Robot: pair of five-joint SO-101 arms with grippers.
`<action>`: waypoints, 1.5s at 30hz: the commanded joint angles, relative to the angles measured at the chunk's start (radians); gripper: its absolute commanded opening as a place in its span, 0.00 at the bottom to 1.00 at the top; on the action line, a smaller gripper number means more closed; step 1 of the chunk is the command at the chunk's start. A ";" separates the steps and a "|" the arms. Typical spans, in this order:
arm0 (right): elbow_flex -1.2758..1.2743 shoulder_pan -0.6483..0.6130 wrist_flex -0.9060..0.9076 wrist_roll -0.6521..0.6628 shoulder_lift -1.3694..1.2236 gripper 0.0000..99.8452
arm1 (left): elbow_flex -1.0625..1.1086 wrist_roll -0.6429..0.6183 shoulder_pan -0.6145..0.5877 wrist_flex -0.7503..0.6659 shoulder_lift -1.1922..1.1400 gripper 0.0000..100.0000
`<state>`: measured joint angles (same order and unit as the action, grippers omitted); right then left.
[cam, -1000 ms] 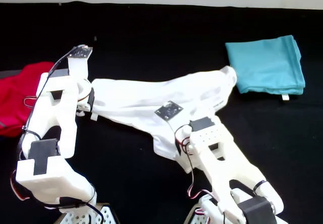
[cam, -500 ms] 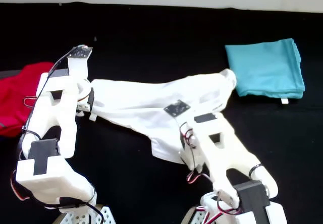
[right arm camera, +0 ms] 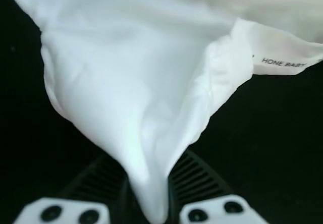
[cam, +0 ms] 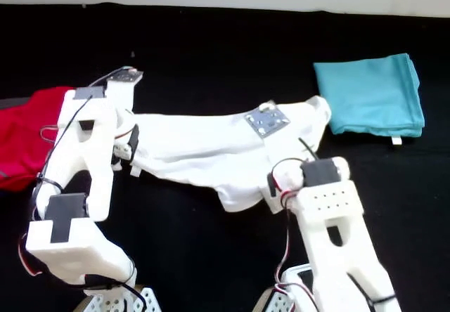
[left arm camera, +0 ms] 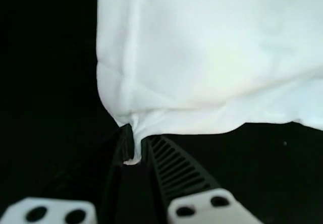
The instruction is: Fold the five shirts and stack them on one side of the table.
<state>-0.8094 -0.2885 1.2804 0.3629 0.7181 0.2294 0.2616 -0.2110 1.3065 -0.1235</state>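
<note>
The white shirt (cam: 197, 143) lies stretched across the black tabletop (cam: 211, 52) between a red shirt (cam: 24, 129) and a folded teal shirt (cam: 369, 94), its corner pinched in the left claw (left arm camera: 133, 146) and a bunched fold clamped in the right claw (right arm camera: 149, 199).

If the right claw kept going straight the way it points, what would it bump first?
The white shirt: the right gripper is shut on it, with cloth bunched directly ahead. Beyond, probably the black table; depth is unclear.
</note>
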 commanded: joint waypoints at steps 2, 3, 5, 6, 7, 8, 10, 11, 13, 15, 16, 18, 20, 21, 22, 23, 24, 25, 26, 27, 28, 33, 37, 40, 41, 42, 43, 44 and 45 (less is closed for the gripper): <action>0.059 0.114 -0.053 -0.003 0.085 0.01 | -0.202 -0.005 0.010 0.206 0.143 0.01; 0.074 0.145 -0.071 -0.003 0.091 0.01 | -0.242 -0.002 0.010 0.245 0.173 0.01; 0.114 0.199 -0.108 -0.003 0.093 0.01 | -0.303 0.000 0.012 0.301 0.226 0.01; 0.143 0.217 -0.116 -0.003 0.093 0.01 | -0.326 0.000 0.013 0.319 0.251 0.01; 0.177 0.229 -0.117 -0.003 0.094 0.01 | -0.343 0.000 0.013 0.331 0.272 0.01; 0.217 0.237 -0.116 -0.003 0.099 0.01 | -0.358 0.000 0.013 0.338 0.295 0.01; 0.308 0.243 -0.101 -0.003 0.102 0.01 | -0.389 0.000 0.013 0.361 0.340 0.01; 0.361 0.243 -0.085 -0.003 0.097 0.01 | -0.400 -0.003 0.013 0.370 0.366 0.01; 0.461 0.243 -0.071 -0.003 0.094 0.01 | -0.423 -0.005 0.013 0.384 0.417 0.01; 0.550 0.243 -0.071 -0.003 0.094 0.01 | -0.444 -0.005 0.012 0.387 0.475 0.01; 0.596 0.243 -0.071 -0.003 0.093 0.01 | -0.458 -0.005 0.010 0.387 0.506 0.01; 0.674 0.243 -0.071 -0.002 0.093 0.01 | -0.495 -0.002 0.008 0.384 0.562 0.01; 0.739 0.243 -0.071 -0.002 0.093 0.01 | -0.544 0.000 0.008 0.382 0.610 0.01; 0.765 0.243 -0.071 -0.002 0.093 0.01 | -0.567 0.000 0.008 0.382 0.628 0.01; 0.788 0.243 -0.071 0.003 0.093 0.01 | -0.587 0.000 0.008 0.382 0.645 0.01; 0.809 0.243 -0.071 0.018 0.093 0.01 | -0.602 0.000 0.008 0.382 0.659 0.01; 0.831 0.243 -0.071 0.038 0.096 0.01 | -0.613 0.000 0.008 0.382 0.674 0.01; 0.852 0.243 -0.071 0.051 0.101 0.01 | -0.621 0.000 0.007 0.382 0.685 0.01; 0.877 0.243 -0.067 0.060 0.101 0.01 | -0.625 0.000 -0.002 0.382 0.696 0.01; 0.901 0.243 -0.065 0.058 0.102 0.01 | -0.624 0.000 -0.016 0.382 0.704 0.01; 0.923 0.243 -0.065 0.058 0.102 0.01 | -0.622 0.000 -0.028 0.382 0.704 0.01; 1.017 0.245 -0.074 0.058 0.093 0.01 | -0.618 0.000 -0.091 0.308 0.677 0.01; 1.070 0.245 -0.110 0.058 0.082 0.01 | -0.608 0.000 -0.099 0.308 0.670 0.01; 1.115 0.245 -0.140 0.058 0.081 0.01 | -0.568 0.000 -0.101 0.298 0.677 0.01; 1.132 0.245 -0.147 0.058 0.079 0.01 | -0.570 0.000 -0.104 0.290 0.677 0.01; 1.144 0.245 -0.153 0.058 0.079 0.01 | -0.581 0.000 -0.113 0.285 0.679 0.01; 1.152 0.245 -0.159 0.058 0.079 0.01 | -0.602 -0.002 -0.122 0.282 0.679 0.01; 1.155 0.245 -0.165 0.058 0.079 0.01 | -0.633 -0.003 -0.124 0.282 0.679 0.01; 1.158 0.245 -0.173 0.058 0.079 0.01 | -0.667 -0.003 -0.124 0.282 0.679 0.01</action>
<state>0.2984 -0.0583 1.1485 0.4120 0.8009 -0.3659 0.2631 -0.3092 1.6088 0.5501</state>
